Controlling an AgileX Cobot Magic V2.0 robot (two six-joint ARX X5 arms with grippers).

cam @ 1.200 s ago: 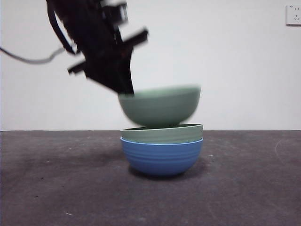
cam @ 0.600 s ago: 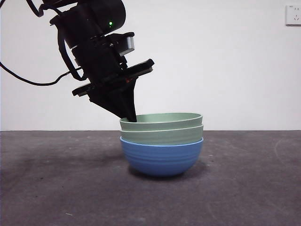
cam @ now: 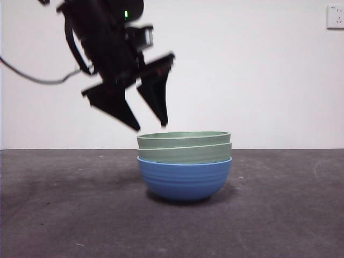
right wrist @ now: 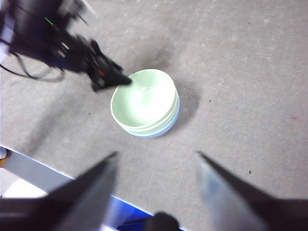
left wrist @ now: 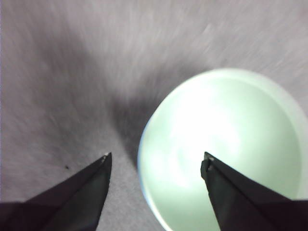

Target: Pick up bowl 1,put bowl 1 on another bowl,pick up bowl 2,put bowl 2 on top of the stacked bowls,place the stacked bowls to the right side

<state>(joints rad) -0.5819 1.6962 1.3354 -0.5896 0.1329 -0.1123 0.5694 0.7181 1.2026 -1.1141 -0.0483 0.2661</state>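
Stack: three bowls nested upright near the middle of the grey counter; blue bowl at the bottom, two pale green bowls inside it, top bowl level, rims close together.
Left gripper: above the stack's left rim, jaws spread apart and empty; one tip outside the rim, the other over the bowl's opening, neither touching.
Right gripper: high over the counter, well apart from the stack, jaws wide and empty.
Open room: bare counter on every side of the stack; counter edge shows in the right wrist view.
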